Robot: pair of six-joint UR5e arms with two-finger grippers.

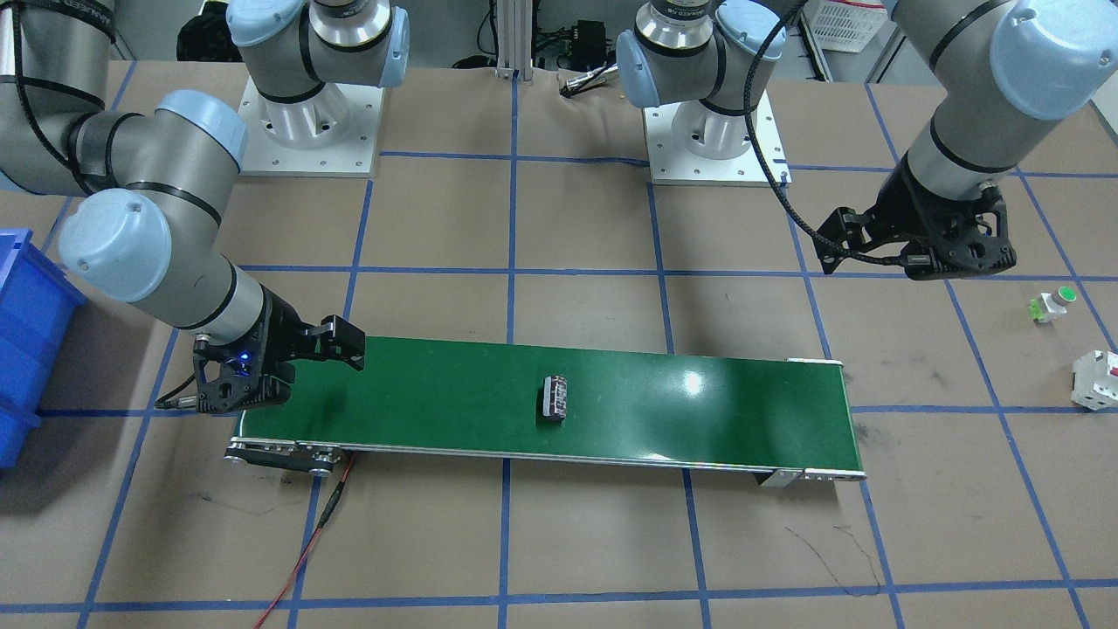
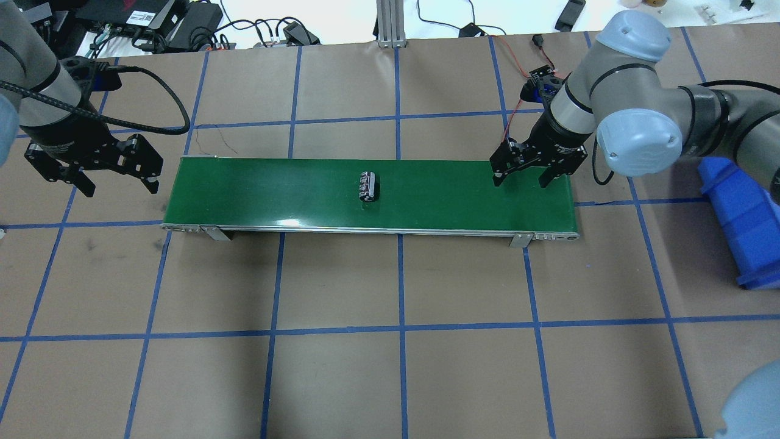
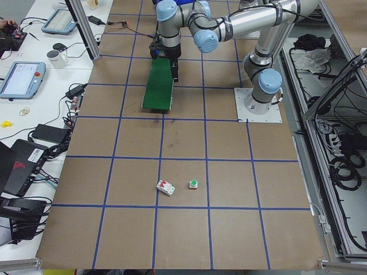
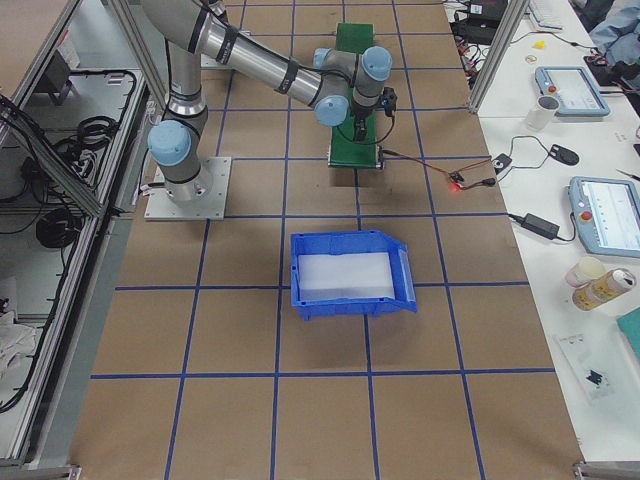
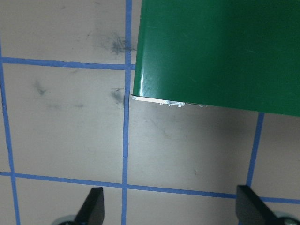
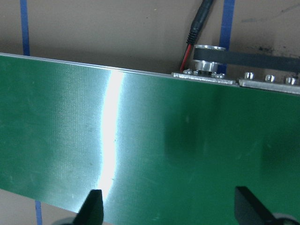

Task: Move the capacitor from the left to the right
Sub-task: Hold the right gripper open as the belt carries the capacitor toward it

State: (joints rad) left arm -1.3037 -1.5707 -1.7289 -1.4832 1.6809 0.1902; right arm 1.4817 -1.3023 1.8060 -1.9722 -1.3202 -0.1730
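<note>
The capacitor, a stubby dark cylinder with pale stripes, lies on its side at the middle of the green conveyor belt; it also shows in the overhead view. My left gripper is open and empty, just off the belt's left end over the brown table; its wrist view shows the open fingertips and the belt's corner. My right gripper is open and empty, low over the belt's right end, with bare belt below it. The capacitor shows in neither wrist view.
A blue bin stands on the table beyond the belt's right end. A green-capped white button and a white-and-red block lie on the table beyond my left gripper. A red wire runs from the belt's motor end.
</note>
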